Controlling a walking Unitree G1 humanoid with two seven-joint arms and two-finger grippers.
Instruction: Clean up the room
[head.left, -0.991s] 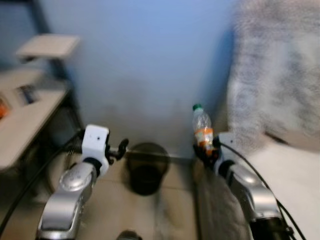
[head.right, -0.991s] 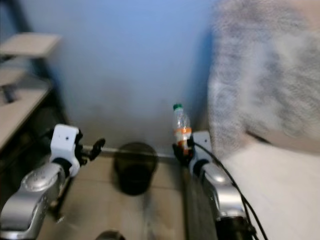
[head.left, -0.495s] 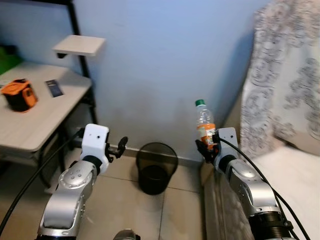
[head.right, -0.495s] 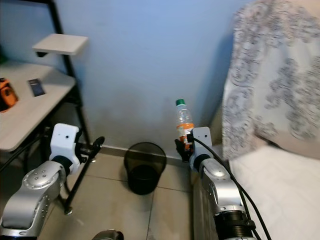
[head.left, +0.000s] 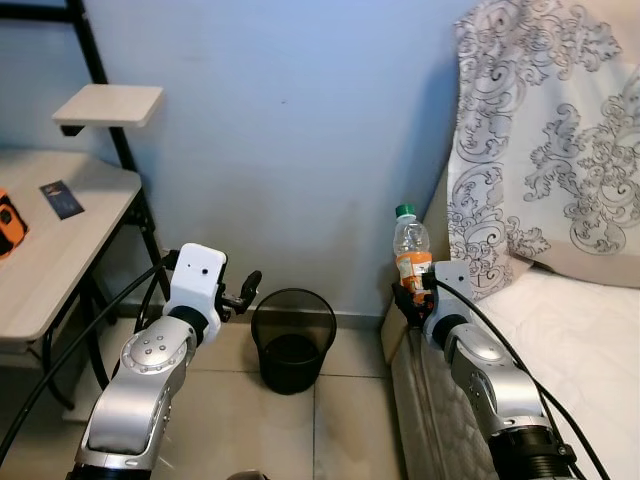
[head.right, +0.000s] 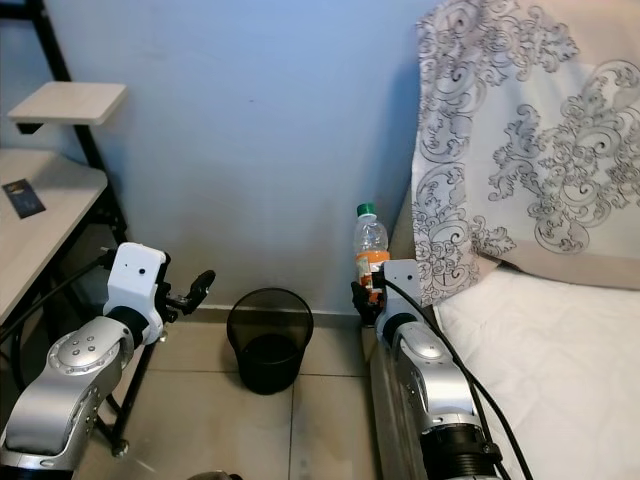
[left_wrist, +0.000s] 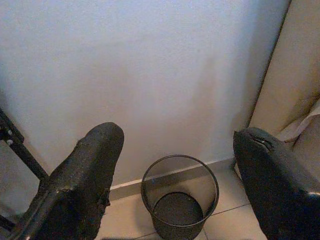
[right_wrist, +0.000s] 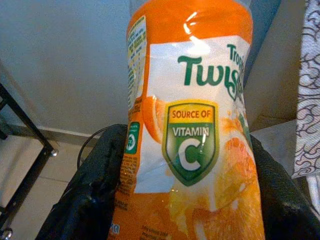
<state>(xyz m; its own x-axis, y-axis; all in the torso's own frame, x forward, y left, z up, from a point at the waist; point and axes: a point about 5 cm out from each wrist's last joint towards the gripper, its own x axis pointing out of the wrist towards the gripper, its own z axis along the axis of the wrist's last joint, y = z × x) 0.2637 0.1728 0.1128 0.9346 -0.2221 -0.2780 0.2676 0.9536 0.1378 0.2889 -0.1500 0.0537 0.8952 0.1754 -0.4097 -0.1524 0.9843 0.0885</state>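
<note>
My right gripper (head.left: 412, 296) is shut on a clear plastic bottle (head.left: 409, 252) with a green cap and an orange label, held upright beside the bed. The right wrist view puts the orange label (right_wrist: 192, 125) close up between the two black fingers (right_wrist: 90, 200). A black mesh waste bin (head.left: 293, 340) stands on the tiled floor against the blue wall, to the left of the bottle and lower. My left gripper (head.left: 245, 290) is open and holds nothing, just left of the bin's rim. The bin (left_wrist: 180, 196) lies between the open fingers (left_wrist: 85, 180) in the left wrist view.
A bed (head.left: 570, 340) with a white sheet and a patterned pillow (head.left: 550, 150) takes up the right side. On the left stands a light wooden desk (head.left: 50, 250) on a black frame, with a small shelf (head.left: 108, 103) above it and small items on top. Tiled floor (head.left: 250, 420) lies before the bin.
The camera has swung to the right and the blur has cleared: desk items slid off to the left and more of the bed and pillow came in. Both grippers keep their hold and pose.
</note>
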